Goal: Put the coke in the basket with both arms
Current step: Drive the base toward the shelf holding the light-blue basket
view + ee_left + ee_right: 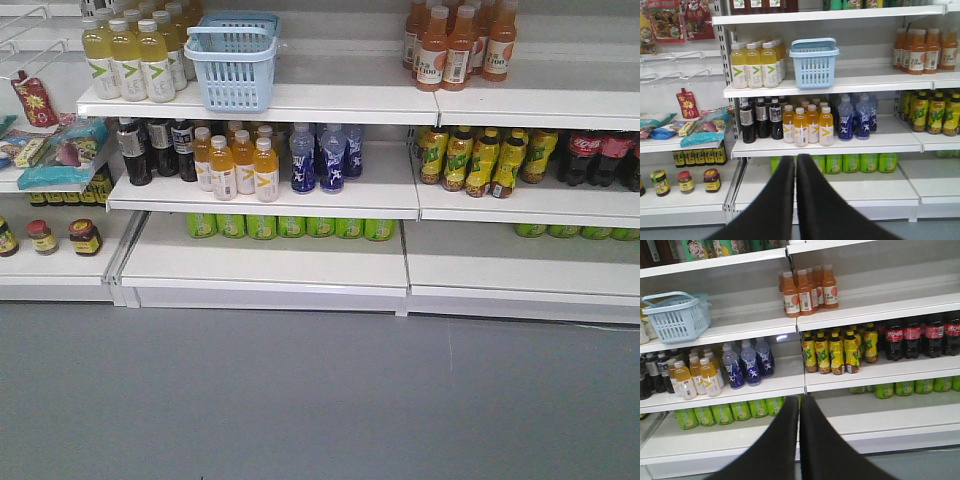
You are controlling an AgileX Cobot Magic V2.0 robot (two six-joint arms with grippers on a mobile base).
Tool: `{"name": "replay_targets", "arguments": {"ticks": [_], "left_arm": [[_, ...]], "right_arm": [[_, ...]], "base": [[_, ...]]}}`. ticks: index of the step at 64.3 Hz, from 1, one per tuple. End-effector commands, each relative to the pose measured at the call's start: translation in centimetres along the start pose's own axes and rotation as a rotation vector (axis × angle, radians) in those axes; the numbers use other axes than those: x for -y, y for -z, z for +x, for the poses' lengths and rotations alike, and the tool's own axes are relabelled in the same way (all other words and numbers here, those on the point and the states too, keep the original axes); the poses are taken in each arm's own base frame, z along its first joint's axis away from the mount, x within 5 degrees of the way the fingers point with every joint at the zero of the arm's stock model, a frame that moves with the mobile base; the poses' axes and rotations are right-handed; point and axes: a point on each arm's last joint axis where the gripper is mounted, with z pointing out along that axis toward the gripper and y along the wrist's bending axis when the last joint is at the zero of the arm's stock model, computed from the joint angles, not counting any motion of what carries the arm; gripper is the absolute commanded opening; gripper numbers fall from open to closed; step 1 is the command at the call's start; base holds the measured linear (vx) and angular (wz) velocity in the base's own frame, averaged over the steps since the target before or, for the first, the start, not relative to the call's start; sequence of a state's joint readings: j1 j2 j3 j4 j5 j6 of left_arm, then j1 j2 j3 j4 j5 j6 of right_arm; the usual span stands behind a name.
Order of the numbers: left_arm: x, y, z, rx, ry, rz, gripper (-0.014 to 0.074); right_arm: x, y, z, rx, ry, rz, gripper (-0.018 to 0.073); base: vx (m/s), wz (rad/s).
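Several coke bottles (913, 336) with red labels stand on the middle shelf at the right; they also show at the right edge of the front view, coke (598, 157). The pale blue basket (233, 62) sits empty on the upper shelf, seen too as the basket (814, 62) and basket (676, 316) in the wrist views. My left gripper (795, 159) is shut with nothing in it, far back from the shelves. My right gripper (799, 399) is likewise shut and empty. Neither arm shows in the front view.
Yellow drink bottles (128, 58) stand left of the basket, orange juice bottles (457, 42) on the upper right. The middle shelf holds dark bottles (155, 150), orange drinks (238, 164), blue bottles (324, 157) and yellow-green bottles (480, 160). Green cans (290, 227) line the shelf below. Grey floor (320, 400) lies in front.
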State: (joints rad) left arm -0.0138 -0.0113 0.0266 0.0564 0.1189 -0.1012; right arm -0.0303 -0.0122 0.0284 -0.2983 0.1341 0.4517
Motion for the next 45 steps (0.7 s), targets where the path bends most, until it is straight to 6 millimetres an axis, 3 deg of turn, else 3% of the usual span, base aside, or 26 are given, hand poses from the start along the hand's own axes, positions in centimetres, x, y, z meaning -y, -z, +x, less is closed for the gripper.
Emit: {"name": "replay_targets", "arguments": {"ticks": [1,45], "left_arm": [[0.09,-0.05,0.02,0.054,0.016,0.016,-0.0006],[0.09,-0.05,0.02,0.054,0.016,0.016,-0.0006]], "right_arm": [[-0.15,0.0,-0.03,0.058,0.017,-0.022,-0.0006],[-0.15,0.0,-0.03,0.058,0.017,-0.022,-0.0006]], "base": [[0.13,0.0],[0.16,0.0]]}}
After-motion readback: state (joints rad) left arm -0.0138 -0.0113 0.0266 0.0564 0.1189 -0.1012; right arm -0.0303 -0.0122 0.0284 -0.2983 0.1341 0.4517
